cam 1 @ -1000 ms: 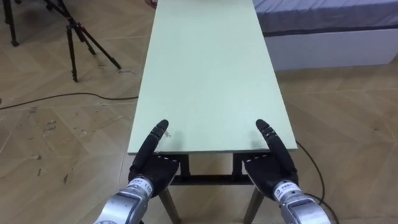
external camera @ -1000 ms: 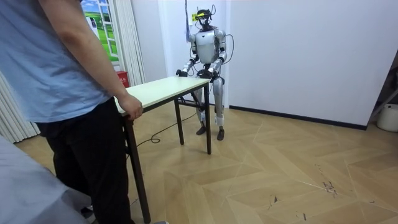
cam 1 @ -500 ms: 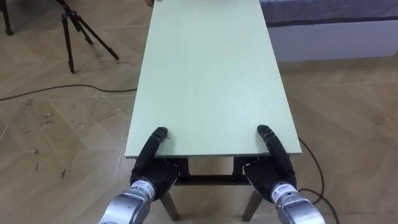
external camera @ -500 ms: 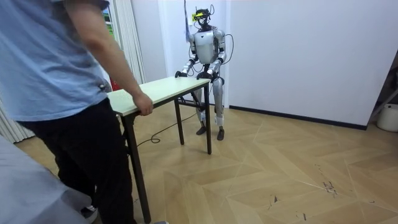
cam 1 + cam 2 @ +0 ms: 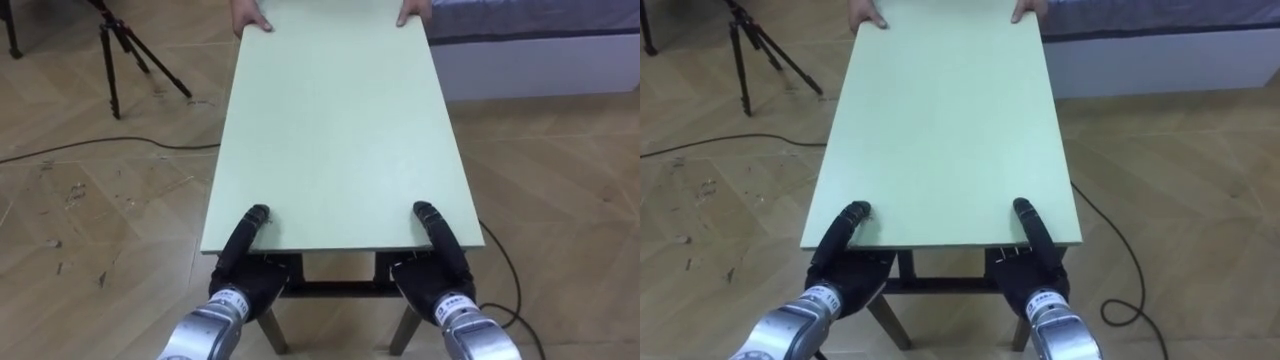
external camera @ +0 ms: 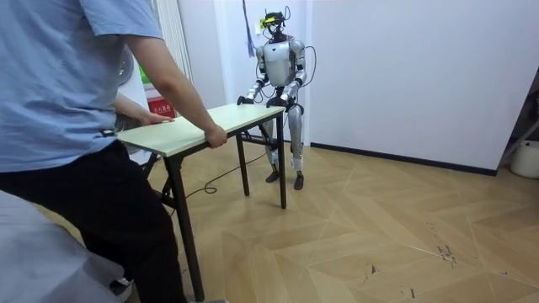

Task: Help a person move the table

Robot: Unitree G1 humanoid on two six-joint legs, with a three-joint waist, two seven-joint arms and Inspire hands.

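Left eye view: the pale green surface point(image 5: 330, 130) runs away from me toward 12 o'clock. My left hand point(image 5: 245, 272) sits at its near edge at 7 o'clock and my right hand point(image 5: 430, 278) at 5 o'clock. Each lies partly on top with the rest tucked under the board, so I cannot tell how either is closed. At 12 o'clock the person's hands point(image 5: 250, 20) hold the far corners. A tripod point(image 5: 120, 50) stands at 10 o'clock and a bed point(image 5: 540, 45) at 2 o'clock. Room view: I stand by the white wall with both arms reaching to the surface's end, and the person point(image 6: 67, 126) at 9 o'clock holds the opposite end.
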